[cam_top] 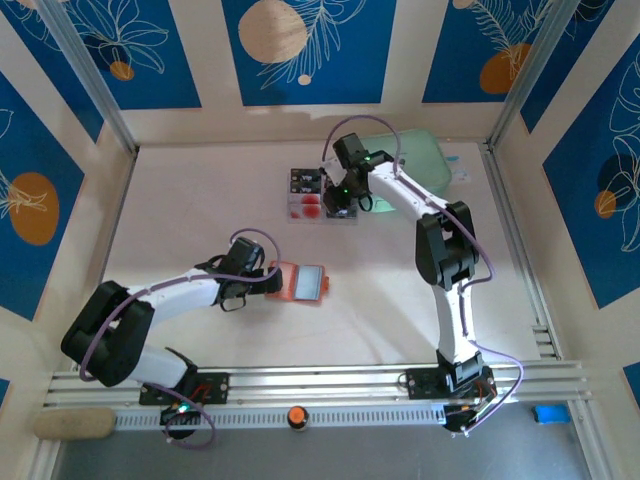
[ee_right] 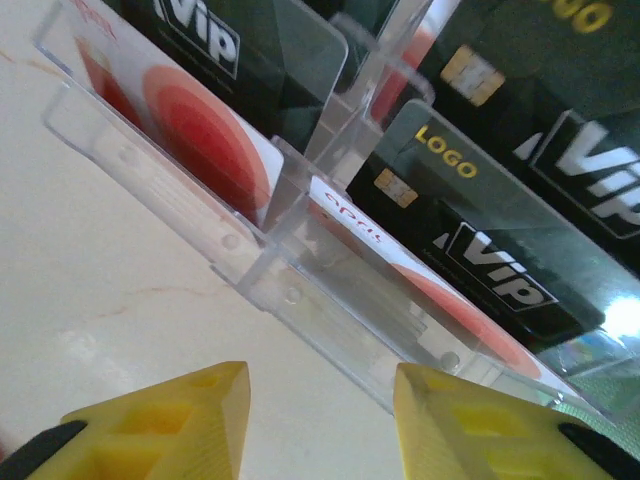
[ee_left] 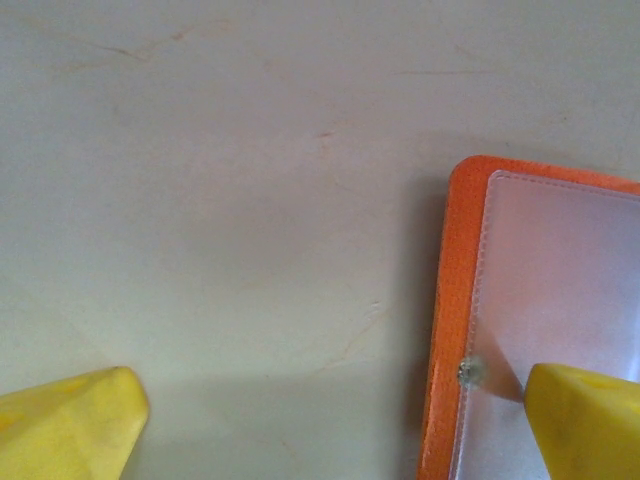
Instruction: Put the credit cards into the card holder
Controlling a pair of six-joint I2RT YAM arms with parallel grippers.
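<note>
Credit cards (ee_right: 480,250) lie just in front of the right end effector (ee_right: 320,395), inside one clear plastic tray (ee_right: 290,285) with thin transparent dividers. I count at least three cards by their glossy black halves with the white letters "VIP". Two of them also show a white half with a round red blob, and two carry a gold word "LOGO" and a small chip. They overlap, so the exact number I cannot tell. The two yellow fingers of this end effector stand apart with nothing between them, and their tips are near the front wall of the tray. On the other side of this end effector, away from the tray, lies one mint-green pouch (cam_top: 425,160) with rounded corners.

One card holder (ee_left: 445,330) lies at the right side of the left end effector (ee_left: 335,400). It is flat, with an orange-red border, a rounded corner and a frosted, stitched plastic pocket. One tiny round snap button (ee_left: 468,372) sits at the edge of the pocket. The left end effector is spread wide and grips nothing: its right fingertip (ee_left: 585,425) is over the pocket, and its left one is over the pale, faintly veined tabletop (ee_left: 250,200).
</note>
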